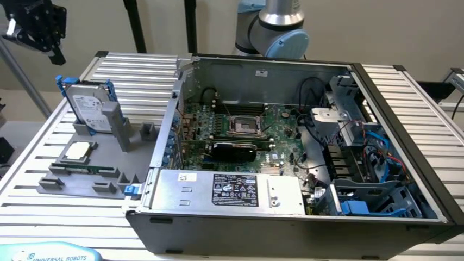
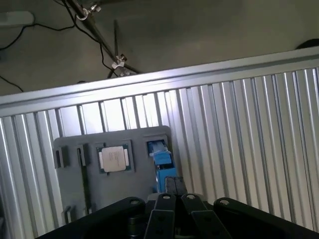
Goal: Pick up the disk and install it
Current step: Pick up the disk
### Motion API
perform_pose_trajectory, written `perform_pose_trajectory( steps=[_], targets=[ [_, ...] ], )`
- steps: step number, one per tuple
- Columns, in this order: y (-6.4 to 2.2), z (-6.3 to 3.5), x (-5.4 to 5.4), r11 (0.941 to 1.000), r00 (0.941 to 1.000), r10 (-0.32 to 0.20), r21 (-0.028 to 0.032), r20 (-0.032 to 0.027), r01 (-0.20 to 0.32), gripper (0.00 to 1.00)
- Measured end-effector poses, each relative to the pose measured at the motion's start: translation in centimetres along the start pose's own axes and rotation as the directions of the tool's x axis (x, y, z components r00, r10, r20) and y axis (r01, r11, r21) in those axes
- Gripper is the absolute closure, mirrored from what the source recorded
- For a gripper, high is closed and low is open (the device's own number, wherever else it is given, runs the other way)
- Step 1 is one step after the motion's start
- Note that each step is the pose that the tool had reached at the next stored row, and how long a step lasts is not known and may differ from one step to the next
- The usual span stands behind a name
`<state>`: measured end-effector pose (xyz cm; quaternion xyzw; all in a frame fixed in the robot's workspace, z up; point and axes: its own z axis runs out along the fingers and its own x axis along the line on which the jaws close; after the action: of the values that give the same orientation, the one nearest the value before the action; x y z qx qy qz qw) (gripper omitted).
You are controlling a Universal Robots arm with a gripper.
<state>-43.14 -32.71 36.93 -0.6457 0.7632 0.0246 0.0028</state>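
The disk (image 1: 91, 111) stands on edge in a gray fixture (image 1: 116, 163) on the slatted tabletop (image 1: 22, 185), at the exterior view's left of an open computer case (image 1: 290, 228) — long axis upright, labelled face toward the camera. It looks stiff, fairly heavy and fragile under knocks. The edges of its blue carrier (image 1: 64, 87) seem the safest hold. The gripper (image 1: 52, 51) hangs above, apart from the disk — jaws closed together, holding nothing.

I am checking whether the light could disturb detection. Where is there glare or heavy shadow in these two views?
Exterior view: soft, even light; the disk is plainly lit in its gray fixture, while the open computer case is dimmer inside. Wrist view: strong glare on part of the ribbed table; the gripper is dark in the foreground.
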Motion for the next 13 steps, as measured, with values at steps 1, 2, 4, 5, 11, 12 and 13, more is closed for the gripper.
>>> perform_pose_trajectory(
  steps=[1, 2, 4, 5, 11, 12, 13],
  targets=[
    [-0.12, 0.0, -0.02, 1.0, 1.0, -0.005, -0.0002, -0.0002, 0.005, 0.89],
    [-0.28, -0.01, -0.05, 1.0, 1.0, -0.01, -0.0004, -0.0003, 0.01, 0.89],
    [-0.44, -0.01, -0.08, 0.9999, 0.9999, -0.015, -0.0006, -0.0005, 0.015, 0.89],
    [-0.45, 0.0, -0.08, 0.9998, 0.9998, -0.018, -0.0006, -0.0006, 0.018, 0.89],
    [-0.47, 0.14, -0.08, 0.9975, 0.9975, -0.07, -0.0028, -0.0025, 0.07, 0.89],
    [-0.47, 0.16, -0.07, 0.9968, 0.9968, -0.08, -0.0031, -0.0028, 0.08, 0.89],
    [-0.47, 0.19, -0.07, 0.9963, 0.9963, -0.086, -0.0033, -0.003, 0.086, 0.89]
  ],
)
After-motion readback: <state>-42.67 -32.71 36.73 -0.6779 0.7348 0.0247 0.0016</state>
